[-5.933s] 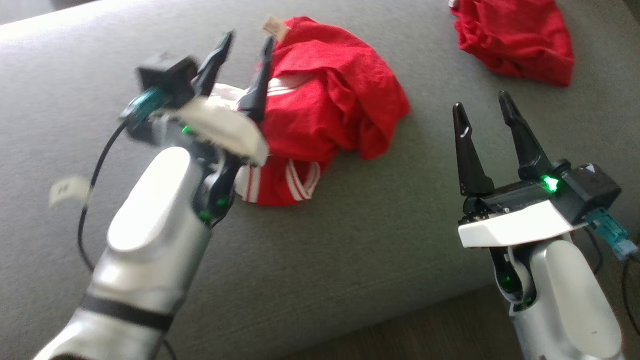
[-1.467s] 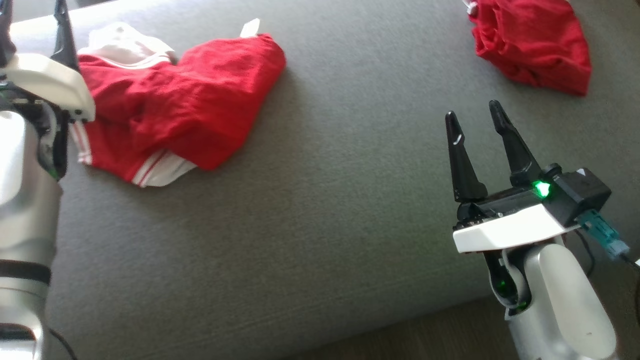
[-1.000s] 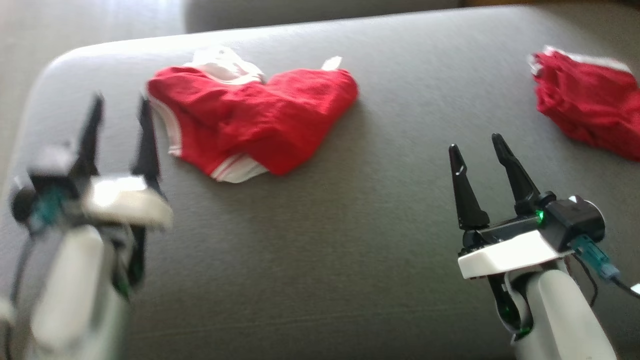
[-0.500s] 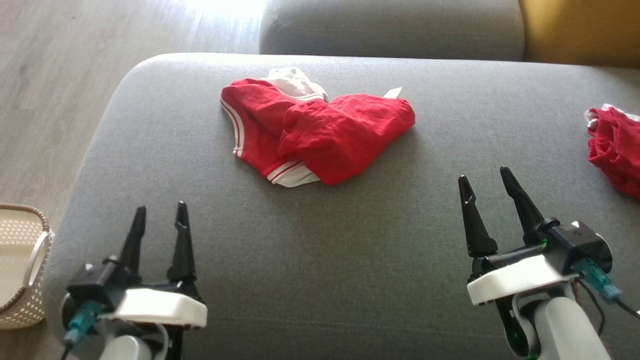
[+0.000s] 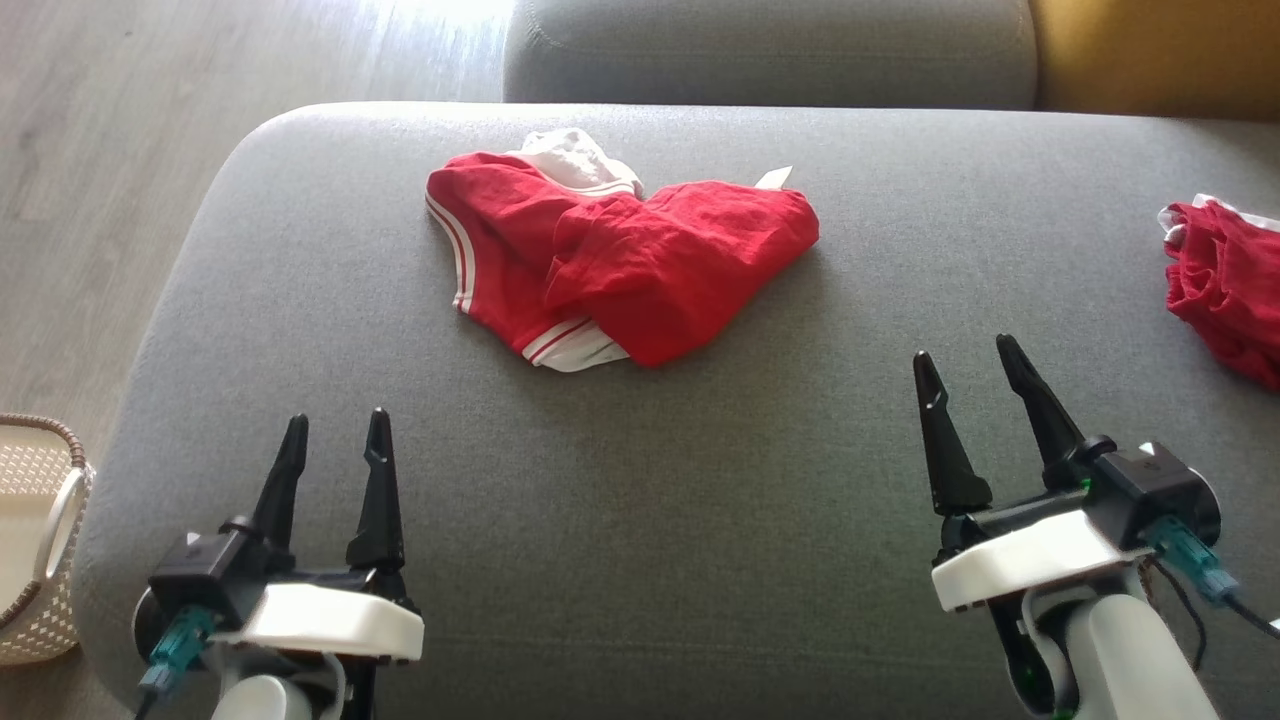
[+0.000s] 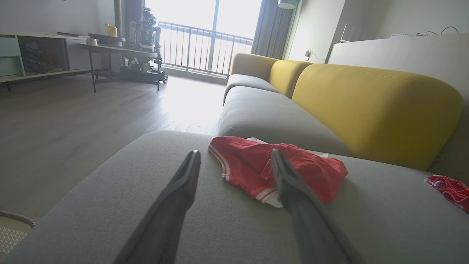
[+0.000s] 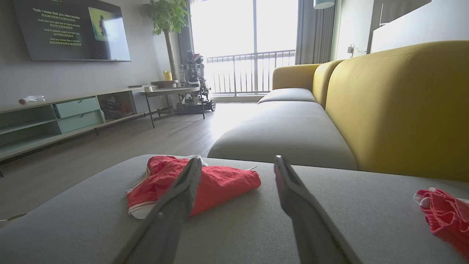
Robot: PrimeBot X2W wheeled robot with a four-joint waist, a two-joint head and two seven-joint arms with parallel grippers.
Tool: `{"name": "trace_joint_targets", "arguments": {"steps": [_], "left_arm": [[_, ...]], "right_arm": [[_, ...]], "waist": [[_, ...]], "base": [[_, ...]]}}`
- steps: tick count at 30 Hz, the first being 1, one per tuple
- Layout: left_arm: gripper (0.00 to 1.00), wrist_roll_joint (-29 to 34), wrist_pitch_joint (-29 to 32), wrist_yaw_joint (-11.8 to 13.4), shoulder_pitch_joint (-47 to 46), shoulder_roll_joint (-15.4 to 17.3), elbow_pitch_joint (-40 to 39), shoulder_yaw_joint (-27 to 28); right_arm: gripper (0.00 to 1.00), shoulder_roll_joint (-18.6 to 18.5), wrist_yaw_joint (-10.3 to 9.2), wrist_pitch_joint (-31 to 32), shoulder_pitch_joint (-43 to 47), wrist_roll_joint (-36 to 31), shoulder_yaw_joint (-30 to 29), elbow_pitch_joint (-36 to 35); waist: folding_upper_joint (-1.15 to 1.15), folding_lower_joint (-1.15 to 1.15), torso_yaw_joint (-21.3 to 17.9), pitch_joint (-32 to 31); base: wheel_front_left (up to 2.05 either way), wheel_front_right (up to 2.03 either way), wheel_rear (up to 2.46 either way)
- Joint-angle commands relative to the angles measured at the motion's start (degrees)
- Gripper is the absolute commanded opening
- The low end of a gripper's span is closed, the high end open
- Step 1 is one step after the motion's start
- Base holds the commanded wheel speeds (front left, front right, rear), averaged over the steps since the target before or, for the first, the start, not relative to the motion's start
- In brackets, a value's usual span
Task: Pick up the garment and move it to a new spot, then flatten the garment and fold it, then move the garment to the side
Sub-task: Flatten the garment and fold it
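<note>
**Garment crumpled, flattening next**

Your red garment [image 5: 610,260] lies bunched on the far side of the grey sofa seat [image 5: 700,520]. Left gripper [image 5: 338,420] and right gripper [image 5: 963,352] hover nearer, jaws apart and empty, probably held clear so you can plan the flattening.

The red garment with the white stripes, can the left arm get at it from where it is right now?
Probably yes. The left gripper is open and empty, and only bare grey cushion lies between it and the red garment farther in, so the way looks free.
</note>
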Motion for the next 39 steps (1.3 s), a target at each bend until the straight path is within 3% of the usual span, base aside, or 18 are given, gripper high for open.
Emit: {"name": "trace_joint_targets", "arguments": {"steps": [1, 7, 15, 30, 39], "left_arm": [[1.00, 0.47, -0.30, -0.33, -2.03, -0.22, -1.64, 1.99], [1.00, 0.59, -0.30, -0.91, -2.95, -0.33, -1.04, 0.96], [1.00, -1.59, -0.30, 1.09, -4.62, -0.36, -0.36, -2.23], [1.00, -6.08, -0.30, 3.70, -7.05, -0.36, -1.92, -8.30], [1.00, -8.60, -0.30, 6.53, -7.27, -0.37, -4.51, -10.24]], "right_arm": [[1.00, 0.22, -0.01, -0.06, -1.07, 0.27, 1.35, -1.85], [1.00, 0.22, -0.01, 0.64, -3.10, -0.96, 4.08, -1.82], [1.00, 0.22, -0.01, 2.76, -10.59, -3.66, 10.55, 3.90], [1.00, -3.22, -0.01, 3.61, -28.56, -13.45, 10.54, 27.04], [1.00, -3.99, -0.01, 2.00, -36.42, -18.95, 9.43, 38.44]], "waist": [[0.00, 0.00, 0.06, 0.00], [0.00, 0.00, 2.18, 0.91], [0.00, 0.00, 8.18, 4.52], [0.00, 0.00, 20.84, 11.55], [0.00, 0.00, 23.06, 14.83]], "base": [[0.00, 0.00, 0.00], [0.00, 0.00, 0.00], [0.00, 0.00, 0.00], [0.00, 0.00, 0.00], [0.00, 0.00, 0.00]]}}
